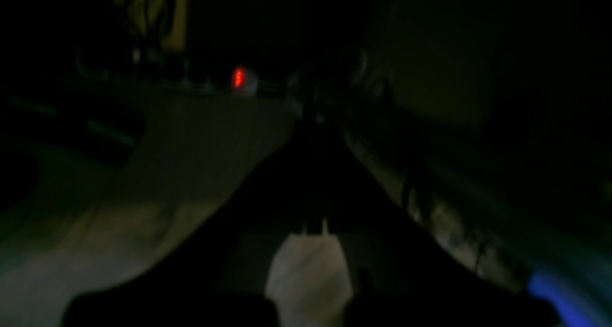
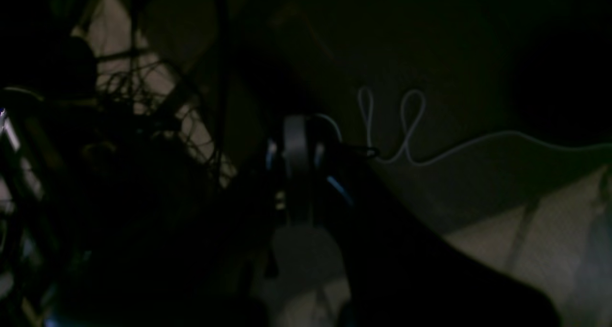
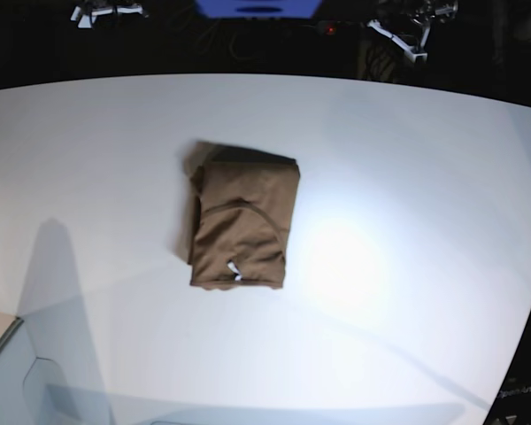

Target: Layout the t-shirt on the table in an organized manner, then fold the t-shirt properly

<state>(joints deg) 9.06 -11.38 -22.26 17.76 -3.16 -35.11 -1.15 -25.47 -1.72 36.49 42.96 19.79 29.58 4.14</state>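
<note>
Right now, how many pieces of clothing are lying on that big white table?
1. A single brown t-shirt, folded into a compact rectangle, lies left of the middle of the table. Nothing else shows on it, though the table's edges run out of frame.

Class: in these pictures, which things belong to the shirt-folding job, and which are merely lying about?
Job:
- t-shirt, brown, folded into a compact rectangle
- table, white, under it

Lying about:
- thin looped cable, right wrist view
- red light, left wrist view

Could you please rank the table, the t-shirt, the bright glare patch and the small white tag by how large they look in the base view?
1. the table
2. the t-shirt, folded into a compact rectangle
3. the bright glare patch, soft-edged, so only roughly smaller than the shirt
4. the small white tag
</note>
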